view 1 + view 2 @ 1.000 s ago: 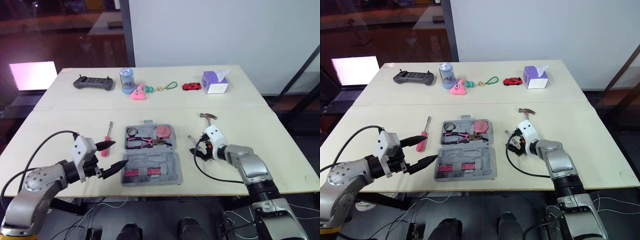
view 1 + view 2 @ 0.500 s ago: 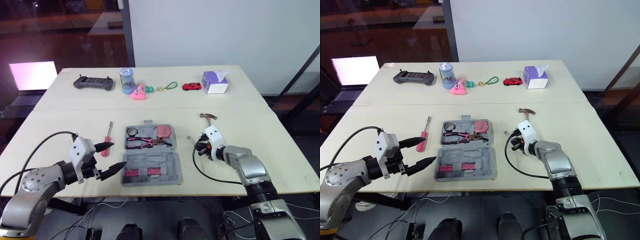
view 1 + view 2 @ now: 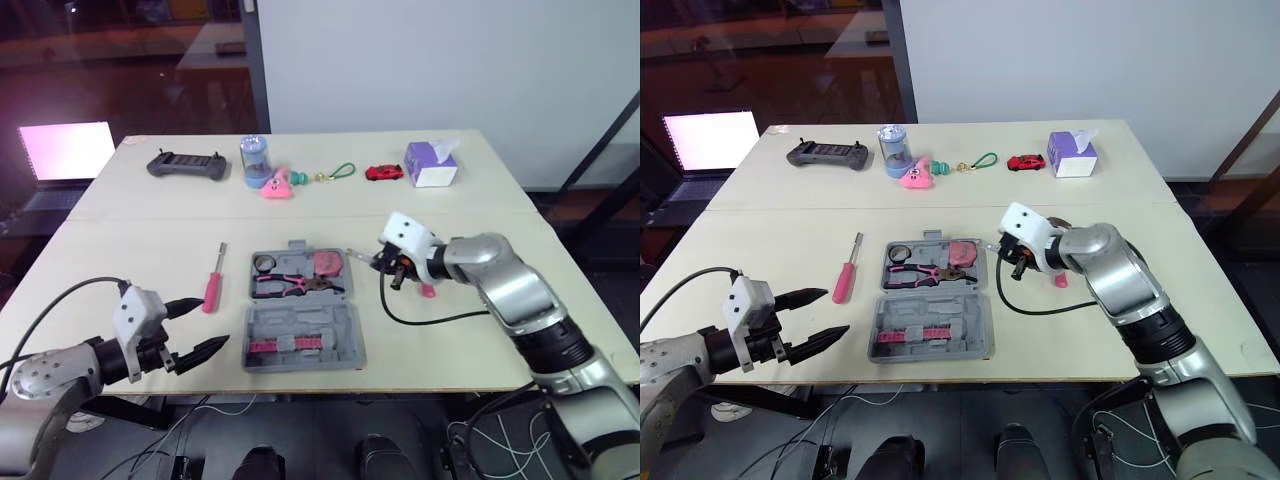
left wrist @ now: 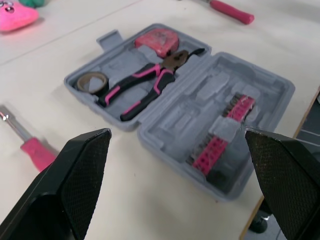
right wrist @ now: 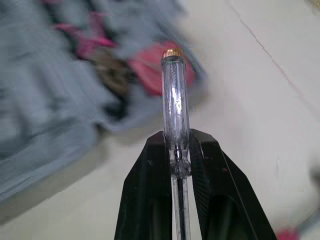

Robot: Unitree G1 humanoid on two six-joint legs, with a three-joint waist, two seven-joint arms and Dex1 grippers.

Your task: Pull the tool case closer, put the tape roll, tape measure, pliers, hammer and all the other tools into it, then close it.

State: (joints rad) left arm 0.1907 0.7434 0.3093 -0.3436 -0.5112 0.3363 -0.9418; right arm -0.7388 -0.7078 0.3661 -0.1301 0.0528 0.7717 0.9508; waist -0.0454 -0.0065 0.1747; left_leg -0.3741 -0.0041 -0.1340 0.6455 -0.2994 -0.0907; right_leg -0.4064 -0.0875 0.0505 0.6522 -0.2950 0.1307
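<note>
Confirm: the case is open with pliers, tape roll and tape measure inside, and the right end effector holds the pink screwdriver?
No: the right end effector holds a clear-handled screwdriver, as the right wrist view shows. The pink screwdriver lies left of the case. The rest stands.

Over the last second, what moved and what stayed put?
The right gripper, shut on the clear screwdriver, carried it left to the edge of the tool case. The open left gripper drew back from the case. Pliers, tape roll and pink screwdriver stayed put.
</note>
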